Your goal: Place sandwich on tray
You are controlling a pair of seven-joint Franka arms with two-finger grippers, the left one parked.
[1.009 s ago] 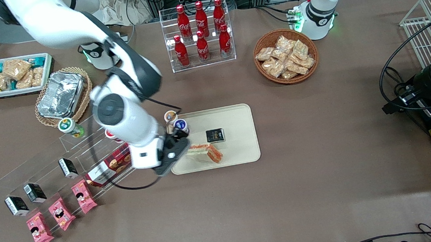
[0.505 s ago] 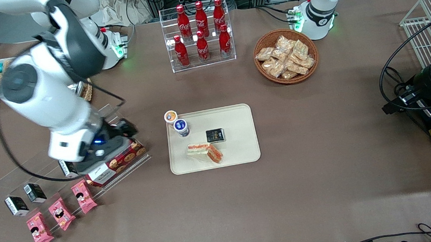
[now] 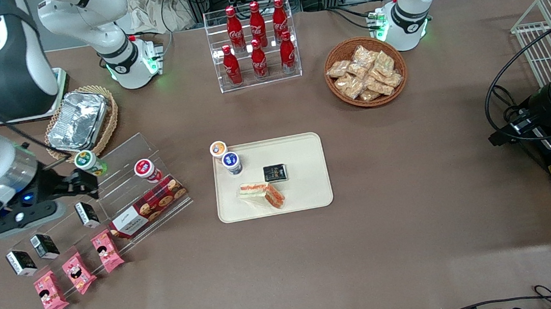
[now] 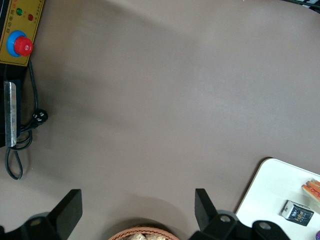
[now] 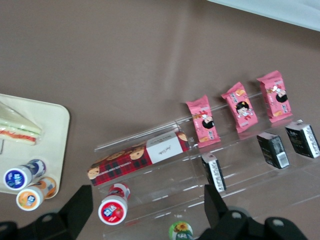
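On the large flat beige rectangular tray (image 3: 310, 192) with rounded corners, near its edge closest to the front camera, lies the triangular wedge sandwich (image 3: 261, 195) in clear plastic wrap, its orange-red and white filling showing along the cut side. Nothing grips it. Just beside it on the tray sits a small black packet (image 3: 275, 173), and a blue-lidded cup (image 3: 231, 161) stands at the tray's corner, with an orange-lidded cup (image 3: 218, 149) touching that corner's rim. Well apart, toward the working arm's end of the table, the black two-finger gripper (image 3: 85, 183) hangs above a clear acrylic tiered display stand (image 3: 117, 156), its fingers spread with nothing between them. On the stand lie a long red cookie box (image 3: 148, 212) and a red-lidded cup (image 3: 144, 170).
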